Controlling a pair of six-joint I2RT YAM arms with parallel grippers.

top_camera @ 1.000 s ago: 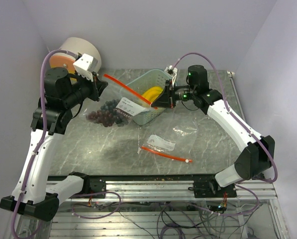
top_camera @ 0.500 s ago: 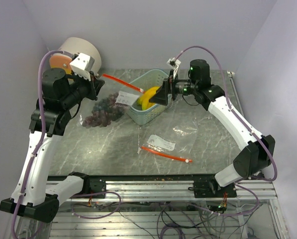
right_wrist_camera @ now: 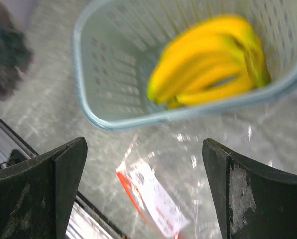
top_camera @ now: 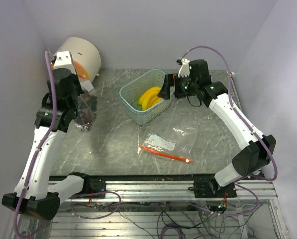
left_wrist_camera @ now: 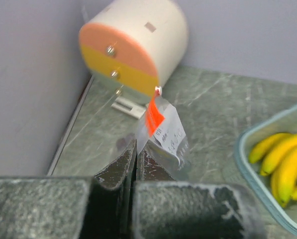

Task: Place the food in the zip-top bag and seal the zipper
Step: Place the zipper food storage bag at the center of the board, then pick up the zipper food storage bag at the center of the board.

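Food is split two ways on the counter point(top_camera: 113, 144): the basket point(top_camera: 133, 113) at the back cradles the bananas point(top_camera: 149, 97), and the grapes point(top_camera: 83, 114) hang at the far left, apparently inside the bag point(left_wrist_camera: 165, 134). Next job, I'd say, is the empty zip-top bag at the front: reach down, take it by its orange zipper end. Right end effector point(right_wrist_camera: 143, 144) hovers above the basket, spread wide, holding nothing; left end effector point(left_wrist_camera: 137, 149) is pinched tight on the bag's clear plastic.
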